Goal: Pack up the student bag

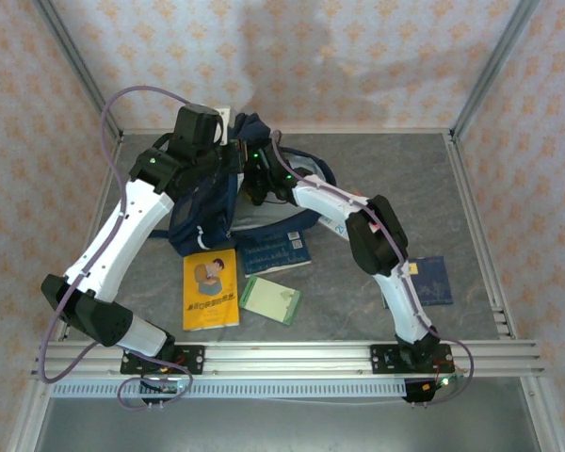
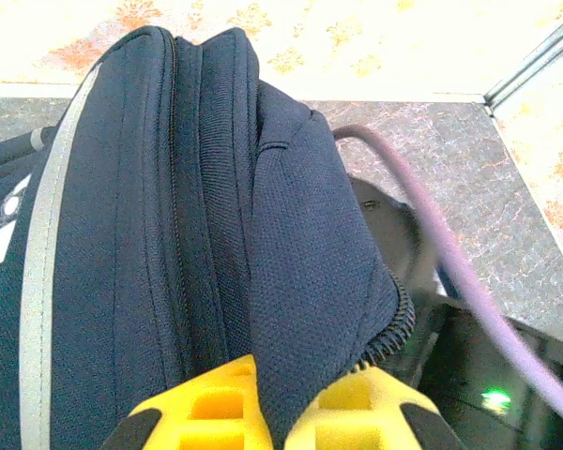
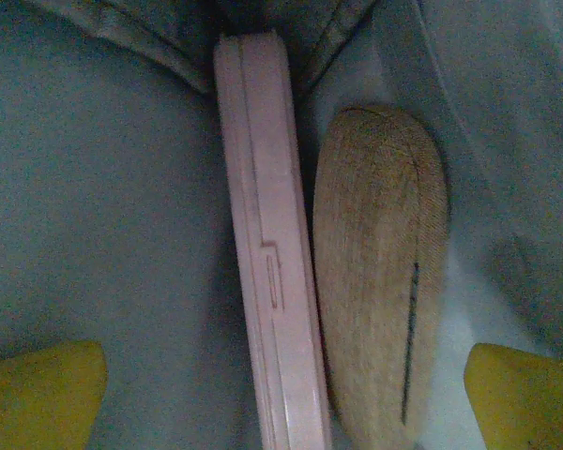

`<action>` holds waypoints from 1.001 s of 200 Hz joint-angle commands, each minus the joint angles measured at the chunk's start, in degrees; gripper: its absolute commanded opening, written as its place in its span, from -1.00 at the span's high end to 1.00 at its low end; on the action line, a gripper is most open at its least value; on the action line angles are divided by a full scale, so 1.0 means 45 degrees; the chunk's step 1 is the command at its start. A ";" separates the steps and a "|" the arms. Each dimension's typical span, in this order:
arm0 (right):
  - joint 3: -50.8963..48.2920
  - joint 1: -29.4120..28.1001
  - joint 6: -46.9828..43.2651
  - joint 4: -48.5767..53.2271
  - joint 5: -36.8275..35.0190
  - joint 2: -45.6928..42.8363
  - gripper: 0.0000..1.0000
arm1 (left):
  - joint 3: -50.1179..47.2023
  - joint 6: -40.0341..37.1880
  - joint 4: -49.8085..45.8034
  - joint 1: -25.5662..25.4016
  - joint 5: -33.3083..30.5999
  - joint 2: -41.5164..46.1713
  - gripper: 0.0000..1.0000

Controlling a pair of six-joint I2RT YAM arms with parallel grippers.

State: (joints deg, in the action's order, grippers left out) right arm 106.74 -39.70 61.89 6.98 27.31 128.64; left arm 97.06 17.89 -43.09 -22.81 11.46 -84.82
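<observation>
The navy-blue student bag (image 1: 200, 209) stands at the back middle of the table, its mouth held up. My left gripper (image 2: 291, 398) is shut on a fold of the bag's navy fabric (image 2: 310, 262) beside the zipper teeth; from above it sits at the bag's top edge (image 1: 229, 158). My right gripper (image 1: 260, 183) reaches down into the bag. Its yellow fingertips (image 3: 38, 394) stand wide apart and open over the grey lining (image 3: 103, 206). Between them, untouched, lie a pink hard case (image 3: 267, 262) on its edge and a tan fabric pouch (image 3: 380, 281).
In front of the bag lie a yellow book (image 1: 210, 289), a dark teal book (image 1: 276, 251) and a small green notebook (image 1: 271, 299). A blue booklet (image 1: 431, 280) lies by the right arm. A purple cable (image 2: 450, 262) crosses beside the bag. Metal frame posts edge the table.
</observation>
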 commanded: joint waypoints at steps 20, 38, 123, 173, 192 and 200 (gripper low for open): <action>-0.1316 0.0204 -0.3968 0.1676 -0.1362 -0.3644 -0.99 | -0.0109 -0.0368 0.1407 0.0271 -0.0594 0.0635 1.00; -0.1942 0.0286 -0.5150 0.2516 -0.2028 -0.4853 -0.99 | -0.0319 -0.0287 0.1422 0.0359 -0.0648 0.0635 1.00; -0.4817 0.1167 -0.7864 0.8212 -0.2930 -0.9593 -0.65 | -0.2075 0.0119 0.1814 0.0381 0.0053 0.0678 1.00; -0.7163 0.1103 -0.8529 1.0551 -0.2557 -1.0751 -0.38 | -0.2966 0.0450 0.2172 0.0381 0.0792 0.0623 1.00; -0.7416 0.0366 -0.9342 1.1329 -0.1986 -1.0156 -0.38 | -0.3323 0.0714 0.2345 0.0352 0.1003 0.0629 1.00; -0.7587 -0.0186 -0.9661 1.1341 -0.2083 -0.9992 -0.41 | -0.3499 0.0814 0.2424 0.0361 0.1078 0.0659 1.00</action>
State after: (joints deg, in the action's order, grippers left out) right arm 74.30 -35.40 24.14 51.35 16.32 81.65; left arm 83.24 19.16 -35.31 -21.87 15.77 -83.85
